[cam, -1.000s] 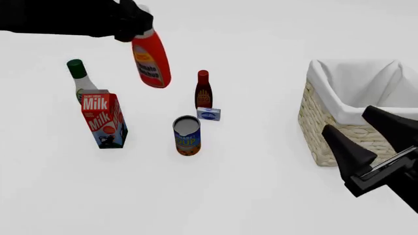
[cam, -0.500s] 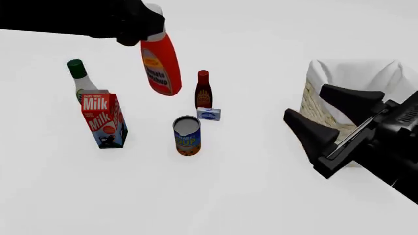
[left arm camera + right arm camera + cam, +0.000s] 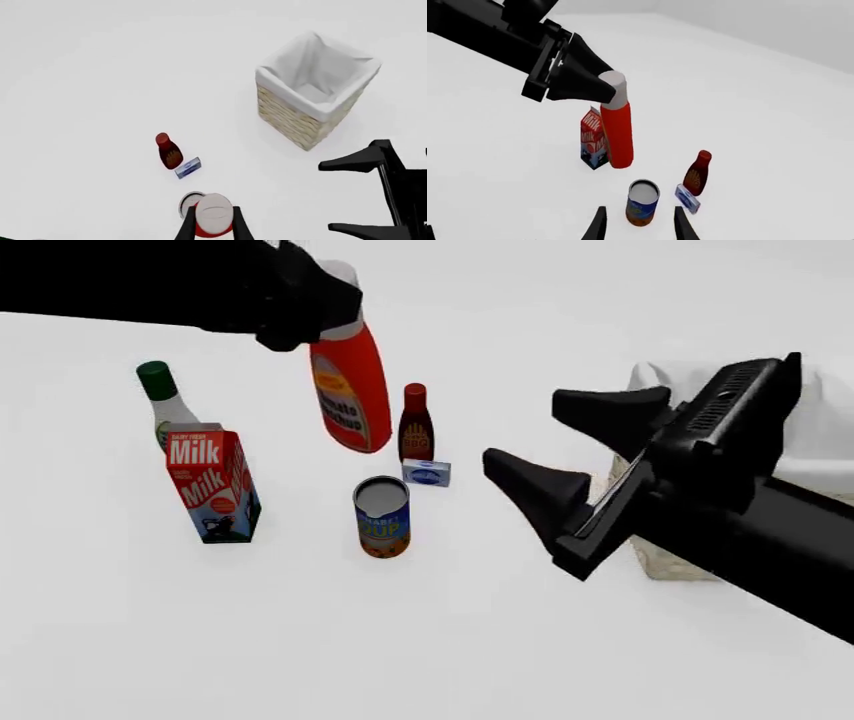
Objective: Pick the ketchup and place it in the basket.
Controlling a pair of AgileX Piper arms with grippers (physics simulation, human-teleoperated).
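High above the counter [image 3: 441,640], left of centre, the ketchup [image 3: 350,390] hangs by its cap in the left gripper [image 3: 320,302], clear of the other groceries for carrying right to the basket [image 3: 310,92]. Between them, the right gripper [image 3: 567,455] gapes empty.

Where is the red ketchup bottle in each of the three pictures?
Front view: ketchup hangs above the table, held at its cap by the left hand.
Left wrist view: only its cap end shows between the fingers.
Right wrist view: hanging before the milk carton.
Shared landmark: the tin can.
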